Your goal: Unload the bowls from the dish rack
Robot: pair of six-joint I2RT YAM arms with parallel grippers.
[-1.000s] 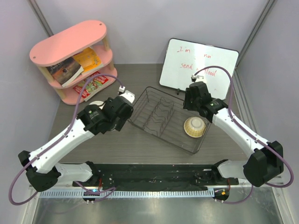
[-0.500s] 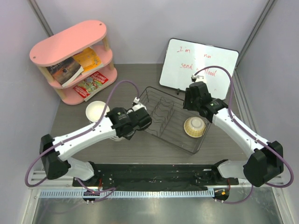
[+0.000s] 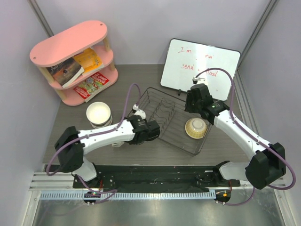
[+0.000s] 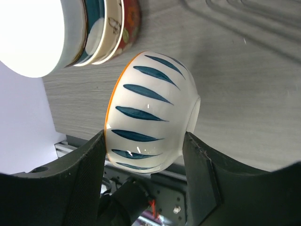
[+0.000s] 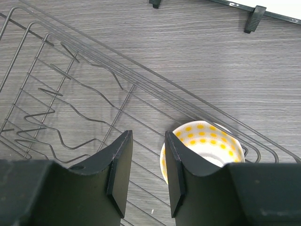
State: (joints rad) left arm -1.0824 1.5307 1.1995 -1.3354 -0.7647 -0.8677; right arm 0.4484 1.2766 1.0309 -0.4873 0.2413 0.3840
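While I watch the three feeds, the left end effector [image 4: 145, 136] has a white ceramic bowl with dark-blue leaf strokes and an orange rim [image 4: 150, 103] gripped between its two black fingers [image 4: 80, 179]. One finger bears on the rim and the other on the foot, so the jaws stand fairly wide around it. That bowl lies on its side, held clear of the grey wood-grain desk [image 4: 249, 61], close to the desk's near edge and left of the middle.

Apart from it, nearer the left edge, stands a nested stack of round ceramic bowls [image 3: 99, 113], with a cream one uppermost and a red one lowest. I cannot count the ones between with confidence.

The black thin-wire dish rack [image 3: 165, 113] sits about mid-desk, skewed to the edges. One cream bowl with yellow dots [image 3: 196, 128] rests mouth-down in the rack's end nearest the right edge. My right end effector [image 5: 148, 136] hangs over the rack, just beyond that bowl toward the far edge. Its jaws are a narrow gap apart with nothing between them, and wire and desk show through the gap.

A pink oval-topped shelf [image 3: 70, 47] holding books fills the far-left corner. A white dry-erase board [image 3: 200, 63] with red writing leans along the far edge.
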